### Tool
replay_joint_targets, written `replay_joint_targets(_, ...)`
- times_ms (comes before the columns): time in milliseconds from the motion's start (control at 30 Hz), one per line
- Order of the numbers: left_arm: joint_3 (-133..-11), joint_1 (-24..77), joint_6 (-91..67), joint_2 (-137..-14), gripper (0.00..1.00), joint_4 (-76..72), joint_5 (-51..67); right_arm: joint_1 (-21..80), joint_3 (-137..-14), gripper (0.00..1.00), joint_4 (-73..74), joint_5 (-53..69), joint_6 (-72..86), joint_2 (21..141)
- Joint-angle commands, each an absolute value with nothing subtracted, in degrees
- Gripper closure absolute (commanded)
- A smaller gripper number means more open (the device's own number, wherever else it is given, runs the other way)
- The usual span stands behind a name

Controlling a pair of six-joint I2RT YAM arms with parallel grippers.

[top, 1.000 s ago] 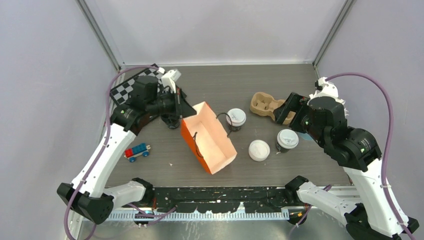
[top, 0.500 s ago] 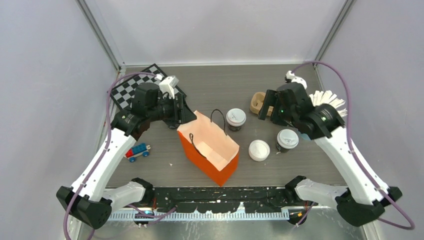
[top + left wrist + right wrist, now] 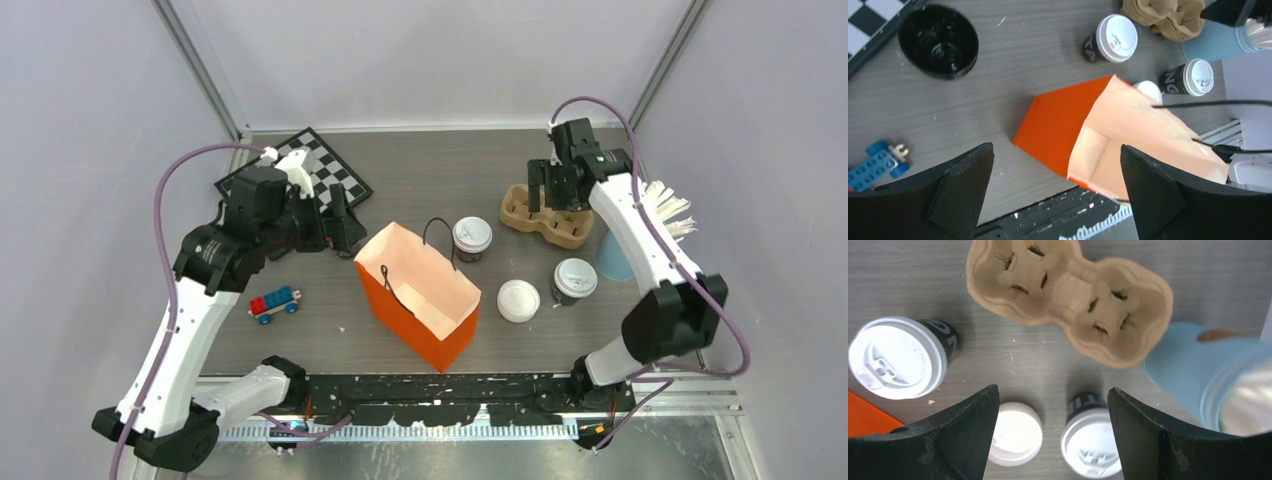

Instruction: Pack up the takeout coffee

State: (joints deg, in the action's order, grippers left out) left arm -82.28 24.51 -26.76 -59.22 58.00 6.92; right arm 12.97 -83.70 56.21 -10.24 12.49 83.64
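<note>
Orange paper bag just tipped upright, so backing the left gripper off spread wide and empty, swinging the likewise parted, empty right gripper over the brown pulp cup carrier, leaving the nearest white-lidded takeout coffee cup unpacked just beside the bag.

My worktop, grey wood grain, carries: orange bag upright, centre front; lidded coffee cup just behind it; second lidded cup to the right; small white tub between bag and that cup; cardboard carrier far right; checkerboard far left; black open cup; toy train.
</note>
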Motion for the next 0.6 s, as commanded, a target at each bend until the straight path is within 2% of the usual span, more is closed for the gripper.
replay_joint_targets(0,-81.2,24.5,-29.8,-55.5,0.00,65.0,6.1,10.4,-91.3,0.18,54.1,1.3,-11.2,90.3)
replay_joint_targets(100,-79.2,24.5,-30.3,-54.0,0.00,66.9,8.3,9.9,-95.1,0.22,55.6,6.2,-18.8,96.4)
replay_joint_targets(233,-78.2,24.4,-30.6,-52.3,0.00,67.1,10.1,8.3,-102.4,0.33,61.2,8.3,-23.4,104.2)
replay_joint_targets(367,-78.0,24.4,-30.7,-51.9,0.00,67.7,10.5,7.3,-109.6,0.32,70.2,8.4,-30.8,110.5)
replay_joint_targets(567,-77.8,24.4,-30.9,-50.8,0.00,68.5,10.9,3.5,-110.4,0.32,70.8,9.7,-38.5,112.4)
